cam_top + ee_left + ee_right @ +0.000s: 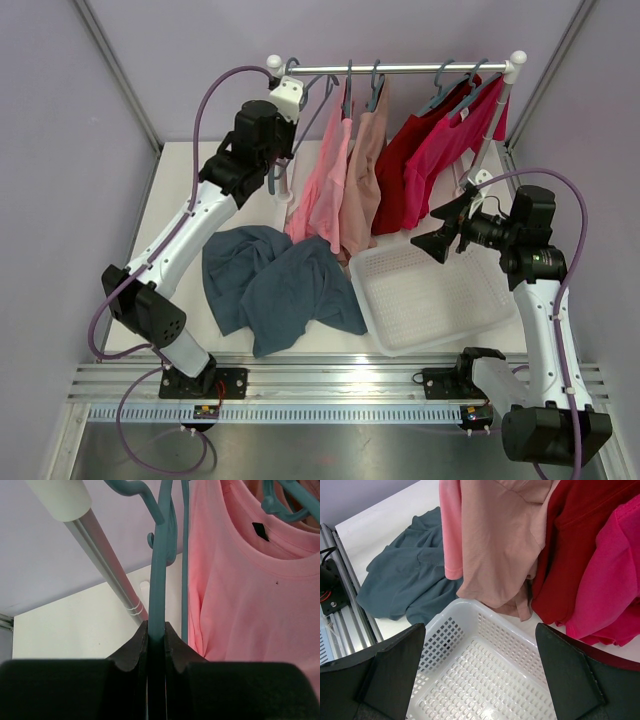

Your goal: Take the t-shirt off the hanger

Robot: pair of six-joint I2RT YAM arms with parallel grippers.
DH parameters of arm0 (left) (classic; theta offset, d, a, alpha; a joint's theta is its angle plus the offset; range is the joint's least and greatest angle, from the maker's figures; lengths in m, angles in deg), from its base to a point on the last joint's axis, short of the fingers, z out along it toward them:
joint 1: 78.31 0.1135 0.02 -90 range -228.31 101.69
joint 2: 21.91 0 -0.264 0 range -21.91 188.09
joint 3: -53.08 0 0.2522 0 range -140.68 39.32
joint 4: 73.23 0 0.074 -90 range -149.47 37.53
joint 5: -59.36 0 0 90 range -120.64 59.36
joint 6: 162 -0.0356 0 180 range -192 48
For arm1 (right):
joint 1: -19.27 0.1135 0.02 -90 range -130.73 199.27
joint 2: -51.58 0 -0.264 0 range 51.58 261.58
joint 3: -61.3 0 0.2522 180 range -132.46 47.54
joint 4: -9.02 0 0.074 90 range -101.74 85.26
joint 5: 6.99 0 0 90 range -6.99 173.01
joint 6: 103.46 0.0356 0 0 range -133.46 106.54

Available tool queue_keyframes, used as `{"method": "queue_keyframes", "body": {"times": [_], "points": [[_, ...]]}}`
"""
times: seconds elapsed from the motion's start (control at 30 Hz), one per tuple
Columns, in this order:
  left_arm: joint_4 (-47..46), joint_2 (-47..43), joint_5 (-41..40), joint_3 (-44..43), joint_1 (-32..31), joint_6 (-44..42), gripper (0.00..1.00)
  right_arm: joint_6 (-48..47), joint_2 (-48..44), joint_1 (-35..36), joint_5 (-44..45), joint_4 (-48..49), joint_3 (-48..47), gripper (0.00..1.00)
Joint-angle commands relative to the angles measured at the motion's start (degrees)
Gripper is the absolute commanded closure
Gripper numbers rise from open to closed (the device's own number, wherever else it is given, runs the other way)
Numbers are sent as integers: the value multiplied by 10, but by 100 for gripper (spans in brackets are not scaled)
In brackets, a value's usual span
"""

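Observation:
My left gripper [156, 630] is shut on the thin bar of a bare teal hanger [161, 555], up by the left end of the rail [400, 69]. In the top view the left gripper [281, 160] sits just left of a hanging pink t-shirt [322, 185], with the hanger [273, 180] below it. A dark teal t-shirt [275, 285] lies crumpled on the table, off any hanger. My right gripper [443, 228] is open and empty, hovering over the white basket [480, 310]. Through the right wrist view, the right gripper [480, 630] frames the basket rim [465, 607] and the teal t-shirt [400, 580].
Beige-pink [368, 180], red [415, 170] and magenta [450, 150] shirts hang on teal hangers along the rail. A white rail post [490, 130] stands at the right. Purple walls close in the table at the back and sides.

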Motion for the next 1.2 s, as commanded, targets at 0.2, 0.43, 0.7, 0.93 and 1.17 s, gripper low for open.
{"method": "queue_keyframes", "body": {"times": [0.2,0.43,0.7,0.93,1.17], "points": [[-12,-36,33,-8,4,38,45,-31,-13,-13,-50,-13,-4,1],[-2,-130,70,34,4,55,10,-114,-5,-17,-106,-74,-11,0],[32,-358,94,200,8,55,1,-493,82,-4,-196,-393,-95,1],[42,-573,64,441,9,106,1,-440,181,263,52,-374,-211,1],[82,-716,-1,508,9,161,1,-377,325,474,255,-267,-295,1]]}}
